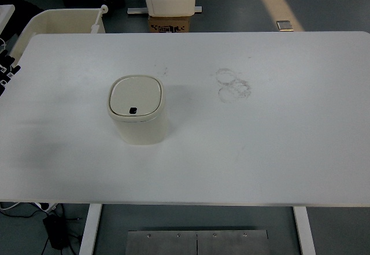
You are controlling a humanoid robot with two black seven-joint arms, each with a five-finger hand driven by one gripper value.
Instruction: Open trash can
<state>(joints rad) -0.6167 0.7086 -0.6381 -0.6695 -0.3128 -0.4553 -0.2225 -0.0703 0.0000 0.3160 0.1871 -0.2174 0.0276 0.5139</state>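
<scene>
I see the trash can (137, 109) upright, left of centre on the tabletop (277, 151), lid closed; only part of one hand is in view, at the left edge, so I'd judge the left arm nearer.

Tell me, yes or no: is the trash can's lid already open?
No, the trash can sits on the table with its lid flat and closed.

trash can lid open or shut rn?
Shut. The lid sits flat and flush in the rim of the upright trash can; no hand near it.
</scene>
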